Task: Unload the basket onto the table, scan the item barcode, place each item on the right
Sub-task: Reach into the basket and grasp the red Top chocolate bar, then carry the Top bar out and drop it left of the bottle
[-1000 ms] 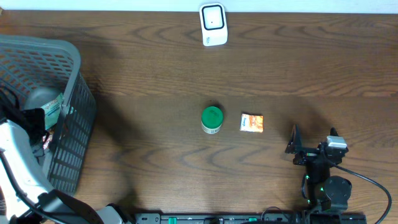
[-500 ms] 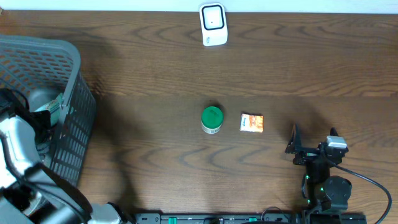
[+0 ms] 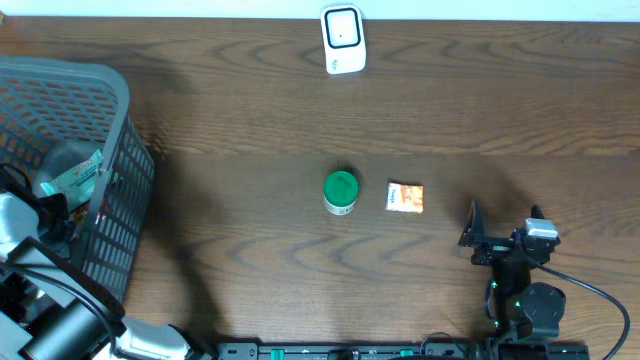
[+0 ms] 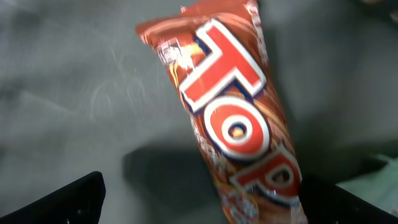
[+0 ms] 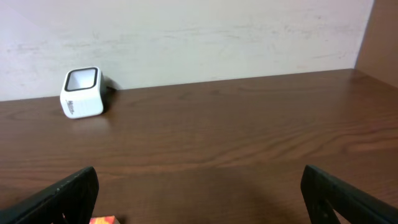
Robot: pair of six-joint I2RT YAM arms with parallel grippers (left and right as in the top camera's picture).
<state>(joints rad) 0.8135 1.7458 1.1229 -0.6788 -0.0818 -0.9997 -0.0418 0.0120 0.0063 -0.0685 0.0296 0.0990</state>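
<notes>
Dark wood counter (image 3: 240,110) in the overhead view. A white scanner (image 3: 342,40) stands at the far edge, centre. A grey mesh basket (image 3: 120,210) sits well to the left of the scanner and nearer the robot. A green-lidded jar (image 3: 341,190) is straight in front of the scanner, about mid-counter, with a small orange packet (image 3: 405,197) just beside it on the right, not touching. The left arm (image 3: 25,235) reaches into the basket beside a teal packet (image 3: 70,178); its gripper can't be made out here. The right gripper (image 3: 503,225) hovers near the robot's edge, right of the scanner, fingers apart and holding nothing.

Left wrist: a red-brown snack bar (image 4: 239,124) with big "TOP" lettering lies tilted on the grey basket floor (image 4: 62,74). The left gripper (image 4: 205,205) is over it, fingers spread wide on either side, not clamped on it. Blurry shot.

Right wrist: the scanner (image 5: 82,92) is upright at far left against the pale wall (image 5: 217,31). A corner of the orange packet (image 5: 102,219) shows at the bottom edge. The right gripper (image 5: 199,205) has wide-apart fingers, with bare counter between them.
</notes>
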